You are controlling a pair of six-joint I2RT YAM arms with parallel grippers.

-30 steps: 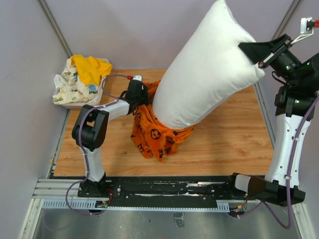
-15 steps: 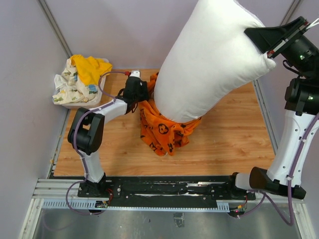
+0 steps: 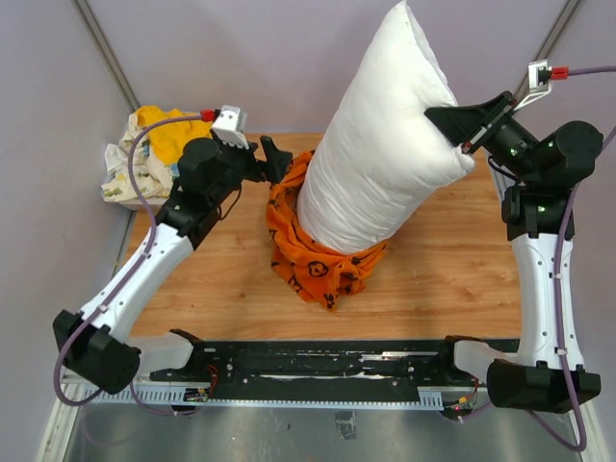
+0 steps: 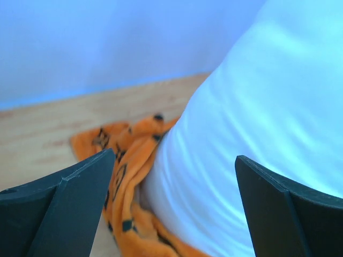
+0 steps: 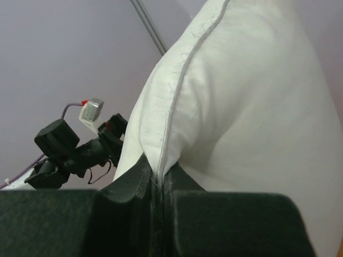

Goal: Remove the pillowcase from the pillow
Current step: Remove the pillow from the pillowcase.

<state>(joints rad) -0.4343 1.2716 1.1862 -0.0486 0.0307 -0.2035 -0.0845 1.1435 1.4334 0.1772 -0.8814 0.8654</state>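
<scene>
The white pillow (image 3: 380, 164) stands nearly upright over the table, its upper part bare. The orange pillowcase (image 3: 322, 265) with black motifs is bunched round its lower end. My right gripper (image 3: 460, 142) is shut on the pillow's seamed edge (image 5: 161, 166) and holds it up. My left gripper (image 3: 274, 162) is open and empty, raised at the pillow's left side well above the pillowcase rim. In the left wrist view the pillow (image 4: 257, 134) and pillowcase (image 4: 128, 171) lie between the spread fingers (image 4: 69, 203). The blue tag is hidden.
A white bin (image 3: 135, 188) with a yellow cloth (image 3: 173, 135) and a white floral-print cloth (image 3: 125, 168) stands at the back left corner of the wooden table (image 3: 443, 279). Grey walls close in behind and at both sides.
My left gripper has let go of the pillowcase, opened and risen, the arm swinging up. My right gripper moved the pillow's held edge left and down, so the pillow stands more upright.
</scene>
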